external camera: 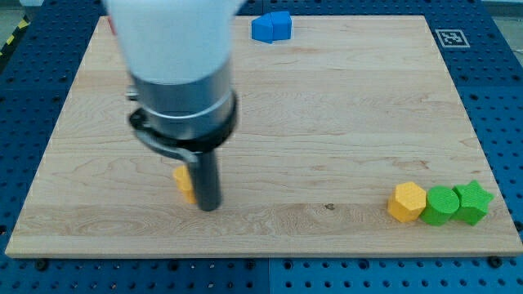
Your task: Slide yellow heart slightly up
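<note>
Rod and tip hang over the left half of the wooden worktop (327, 122). I carry no gripper, so nothing of mine clamps or releases; my tip (209, 207) is simply a dark rod end resting low on the boards. A yellow block, the yellow heart (184, 181), sits just to the view's left of my tip, touching or nearly touching the rod, and partly hidden behind it, so its shape is hard to read. Well apart, at the view's top, a blue block (270, 26) lies by the worktop's far edge. Near the bottom right corner three blocks stand in a touching row: a yellow hexagon (406, 202), a green round block (442, 205) and a green star (473, 202).
</note>
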You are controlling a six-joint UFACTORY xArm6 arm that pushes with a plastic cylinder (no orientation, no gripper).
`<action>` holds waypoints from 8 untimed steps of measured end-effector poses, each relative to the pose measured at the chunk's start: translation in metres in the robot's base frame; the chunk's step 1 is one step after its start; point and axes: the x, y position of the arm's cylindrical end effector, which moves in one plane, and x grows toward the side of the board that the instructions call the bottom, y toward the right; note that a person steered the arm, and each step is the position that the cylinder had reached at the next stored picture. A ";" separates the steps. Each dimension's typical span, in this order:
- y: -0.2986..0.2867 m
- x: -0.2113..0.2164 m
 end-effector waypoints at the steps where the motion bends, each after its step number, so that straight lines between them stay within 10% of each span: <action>1: -0.061 -0.003; 5: -0.108 -0.015; 8: -0.030 -0.005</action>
